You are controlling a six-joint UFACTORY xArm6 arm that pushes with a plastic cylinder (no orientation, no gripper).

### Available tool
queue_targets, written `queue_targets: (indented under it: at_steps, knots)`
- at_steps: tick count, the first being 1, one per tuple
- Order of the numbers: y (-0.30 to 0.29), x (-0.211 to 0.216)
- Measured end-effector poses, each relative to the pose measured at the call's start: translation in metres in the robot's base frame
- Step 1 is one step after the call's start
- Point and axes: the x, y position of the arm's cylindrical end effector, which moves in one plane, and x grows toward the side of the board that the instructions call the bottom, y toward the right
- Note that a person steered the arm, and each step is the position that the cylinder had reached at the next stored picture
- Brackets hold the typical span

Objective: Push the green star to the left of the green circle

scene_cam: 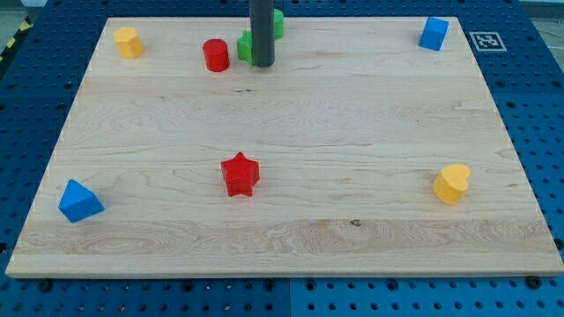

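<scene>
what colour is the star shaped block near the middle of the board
Red. The star shows plainly in the camera view, lying below the board's centre.

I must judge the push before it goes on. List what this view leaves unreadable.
1. The two green blocks in the camera view: the rod covers part of them, so whether they touch cannot be told.
2. My tip: it is at the green blocks, right of the red cylinder; contact cannot be judged.
3. The rod's upper part is cut off by the view's top edge.
</scene>
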Motion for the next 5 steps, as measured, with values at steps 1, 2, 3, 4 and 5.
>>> queue_targets:
  at_steps: [1,2,3,4,5]
  knots:
    - [-0.016,-0.022]
    - [-0.022,-0.022]
    - [-0.033,-0.005]
    - [-0.069,0.001]
    - [-0.092,-0.017]
